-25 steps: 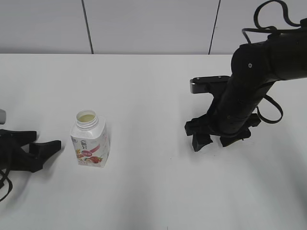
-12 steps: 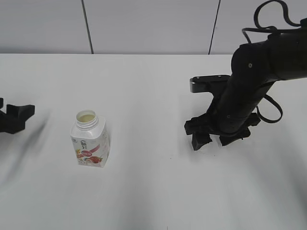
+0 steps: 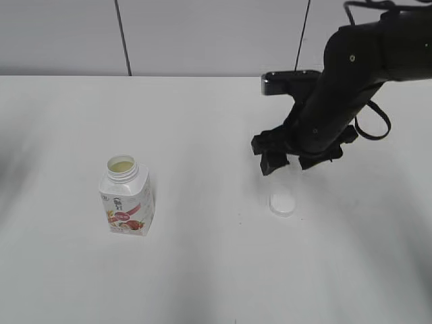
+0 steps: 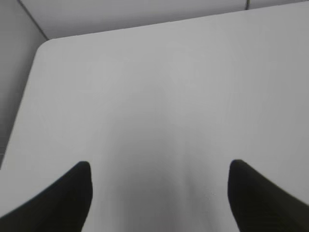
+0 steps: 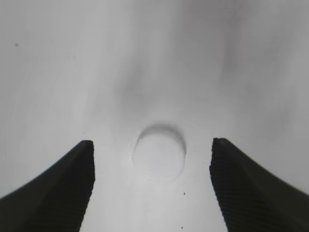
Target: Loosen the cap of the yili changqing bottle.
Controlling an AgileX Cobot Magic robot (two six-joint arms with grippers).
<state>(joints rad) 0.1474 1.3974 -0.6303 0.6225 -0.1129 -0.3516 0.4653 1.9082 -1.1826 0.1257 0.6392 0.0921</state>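
Note:
The yili changqing bottle (image 3: 127,202) stands upright on the white table at the left, its neck open with no cap on it. The white cap (image 3: 283,202) lies flat on the table at the right, apart from the bottle; it also shows in the right wrist view (image 5: 159,157). My right gripper (image 3: 291,162) hangs open and empty just above and behind the cap, and in the right wrist view the gripper (image 5: 152,183) has its fingers wide apart with the cap below them. My left gripper (image 4: 159,198) is open and empty over bare table, out of the exterior view.
The white table (image 3: 202,270) ends at a grey panelled wall (image 3: 202,34) at the back. The left wrist view shows the table's rounded far left corner (image 4: 46,43).
My right gripper has risen and moved back, leaving the cap lying on the table. My left gripper has pulled away to the left out of the exterior view. The bottle has not moved.

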